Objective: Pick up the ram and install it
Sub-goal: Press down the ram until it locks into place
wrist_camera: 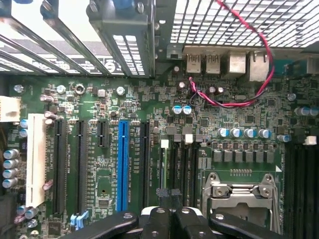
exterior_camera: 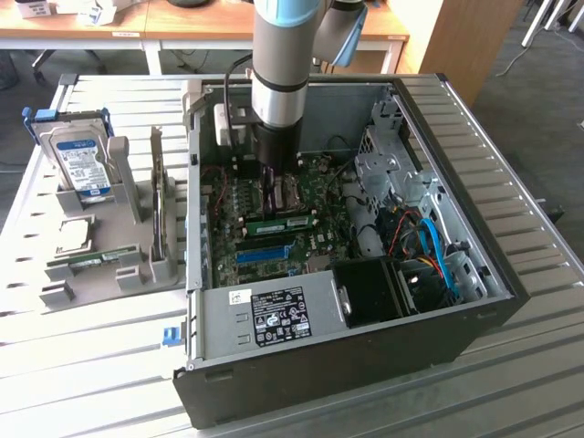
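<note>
Holding motherboard (exterior_camera: 274,219): open computer case (exterior_camera: 474,274)

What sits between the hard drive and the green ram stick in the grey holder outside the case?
The square silver processor chip lies between the hard drive and the green ram stick, as the exterior view shows.
</note>
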Controlling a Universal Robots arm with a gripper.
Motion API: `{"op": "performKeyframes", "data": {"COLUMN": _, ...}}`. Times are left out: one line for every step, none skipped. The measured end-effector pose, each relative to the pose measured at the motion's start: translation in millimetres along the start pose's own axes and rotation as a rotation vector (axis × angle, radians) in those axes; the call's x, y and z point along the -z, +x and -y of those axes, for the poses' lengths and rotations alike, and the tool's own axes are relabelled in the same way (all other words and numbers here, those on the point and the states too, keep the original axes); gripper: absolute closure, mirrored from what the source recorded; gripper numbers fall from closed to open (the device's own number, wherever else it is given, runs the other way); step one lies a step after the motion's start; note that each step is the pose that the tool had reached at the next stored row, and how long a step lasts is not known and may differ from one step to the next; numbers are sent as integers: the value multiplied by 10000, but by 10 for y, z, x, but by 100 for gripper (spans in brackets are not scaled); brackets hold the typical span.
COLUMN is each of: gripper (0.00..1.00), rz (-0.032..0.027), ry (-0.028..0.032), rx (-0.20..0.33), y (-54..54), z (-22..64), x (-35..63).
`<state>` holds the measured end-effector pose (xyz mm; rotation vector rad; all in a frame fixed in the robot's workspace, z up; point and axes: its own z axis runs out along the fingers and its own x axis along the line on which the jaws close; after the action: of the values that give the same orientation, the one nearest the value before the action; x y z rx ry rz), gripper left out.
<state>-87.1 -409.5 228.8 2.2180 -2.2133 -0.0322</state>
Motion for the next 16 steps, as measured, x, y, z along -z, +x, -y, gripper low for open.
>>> {"op": "performKeyframes", "data": {"gripper": 89, "rz": 2, "ry": 2, "rx": 0, "y": 0, "z": 0, "x": 17}}
{"op": "performKeyframes", "data": {"gripper": 89, "rz": 1, "ry": 1, "rx": 0, "y": 0, "z": -1, "x": 36}}
{"op": "performKeyframes", "data": {"gripper": 89, "rz": -1, "ry": 0, "rx": 0, "y": -1, "z": -1, "x": 52}}
{"op": "performKeyframes", "data": {"gripper": 89, "rz": 0, "ry": 0, "rx": 0, "y": -1, "z": -1, "x": 64}}
{"op": "performKeyframes", "data": {"gripper": 89, "rz": 1, "ry": 0, "rx": 0, "y": -1, "z": -1, "x": 74}}
{"op": "performKeyframes", "data": {"gripper": 89, "rz": 0, "ry": 1, "rx": 0, "y": -1, "z": -2, "x": 86}}
{"op": "performKeyframes", "data": {"gripper": 89, "rz": -1, "ry": 0, "rx": 0, "y": -1, "z": -2, "x": 100}}
{"op": "performKeyframes", "data": {"gripper": 89, "rz": -1, "ry": 0, "rx": 0, "y": -1, "z": -2, "x": 118}}
{"op": "performKeyframes", "data": {"gripper": 89, "rz": -1, "ry": 0, "rx": 0, "y": -1, "z": -3, "x": 137}}
{"op": "performKeyframes", "data": {"gripper": 89, "rz": -1, "ry": 0, "rx": 0, "y": -1, "z": -3, "x": 157}}
{"op": "performKeyframes", "data": {"gripper": 89, "rz": -1, "ry": 0, "rx": 0, "y": -2, "z": -4, "x": 178}}
{"op": "performKeyframes", "data": {"gripper": 89, "rz": -1, "ry": 0, "rx": 0, "y": -2, "z": -4, "x": 201}}
{"op": "performKeyframes", "data": {"gripper": 89, "rz": -1, "ry": 0, "rx": 0, "y": -2, "z": -4, "x": 222}}
{"op": "performKeyframes", "data": {"gripper": 89, "rz": 0, "ry": 1, "rx": 0, "y": -2, "z": -5, "x": 245}}
{"op": "performKeyframes", "data": {"gripper": 89, "rz": 0, "ry": 0, "rx": 0, "y": -2, "z": -5, "x": 267}}
{"op": "performKeyframes", "data": {"gripper": 89, "rz": -1, "ry": 0, "rx": 0, "y": -3, "z": -6, "x": 292}}
